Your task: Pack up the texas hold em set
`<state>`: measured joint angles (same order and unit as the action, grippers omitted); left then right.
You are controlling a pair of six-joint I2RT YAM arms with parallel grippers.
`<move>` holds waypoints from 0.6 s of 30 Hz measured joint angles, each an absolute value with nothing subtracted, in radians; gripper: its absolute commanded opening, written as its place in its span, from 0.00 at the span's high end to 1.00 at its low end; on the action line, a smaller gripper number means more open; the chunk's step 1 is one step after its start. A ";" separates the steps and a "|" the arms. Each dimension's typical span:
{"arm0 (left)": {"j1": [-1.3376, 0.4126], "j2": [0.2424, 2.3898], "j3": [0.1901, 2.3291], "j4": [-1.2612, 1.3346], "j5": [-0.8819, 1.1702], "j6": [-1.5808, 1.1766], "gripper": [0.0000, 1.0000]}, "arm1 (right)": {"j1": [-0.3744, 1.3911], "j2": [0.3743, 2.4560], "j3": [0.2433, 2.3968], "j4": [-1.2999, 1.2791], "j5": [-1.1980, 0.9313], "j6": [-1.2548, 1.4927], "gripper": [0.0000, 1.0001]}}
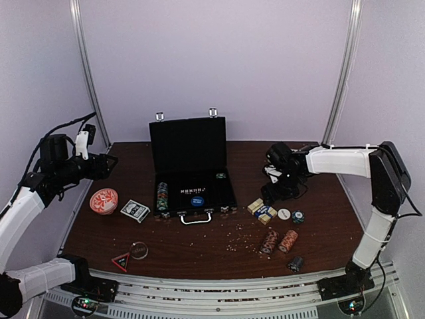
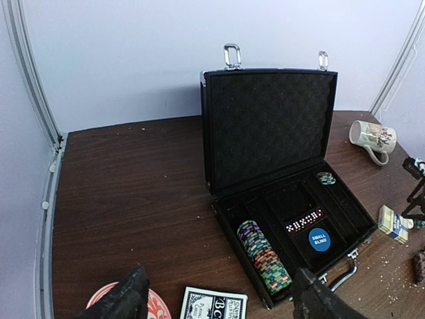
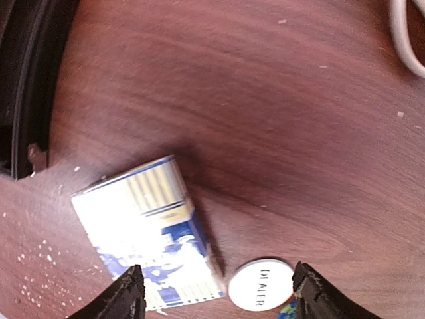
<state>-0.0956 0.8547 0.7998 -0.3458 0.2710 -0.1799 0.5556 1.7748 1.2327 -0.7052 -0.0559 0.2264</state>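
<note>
"SMALL BLIND" on blue round button (image 2: 319, 239) in black briefcase (image 2: 269, 126), "DEALER" on white round button (image 3: 261, 290)

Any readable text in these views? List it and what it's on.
"SMALL BLIND": blue round button in the open case.
"DEALER": white round button on the table.
Blue-and-yellow card box beside it: print blurred, unreadable.
Deck box left of the case: lettering cut off, "BC" readable.
Mug: print too small.
</note>
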 measured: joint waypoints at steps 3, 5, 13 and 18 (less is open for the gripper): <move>-0.096 0.855 0.800 -0.346 0.267 -0.180 0.24 | 0.557 1.784 1.229 -0.696 -0.092 0.197 0.14; -0.096 0.855 0.800 -0.346 0.266 -0.179 0.24 | 0.562 1.786 1.217 -0.681 -0.102 0.179 0.13; -0.096 0.874 0.799 -0.346 0.273 -0.178 0.24 | 0.631 1.816 1.181 -0.650 -0.097 0.122 0.13; -0.095 0.873 0.798 -0.346 0.273 -0.177 0.24 | 0.668 1.835 1.175 -0.643 -0.088 0.090 0.14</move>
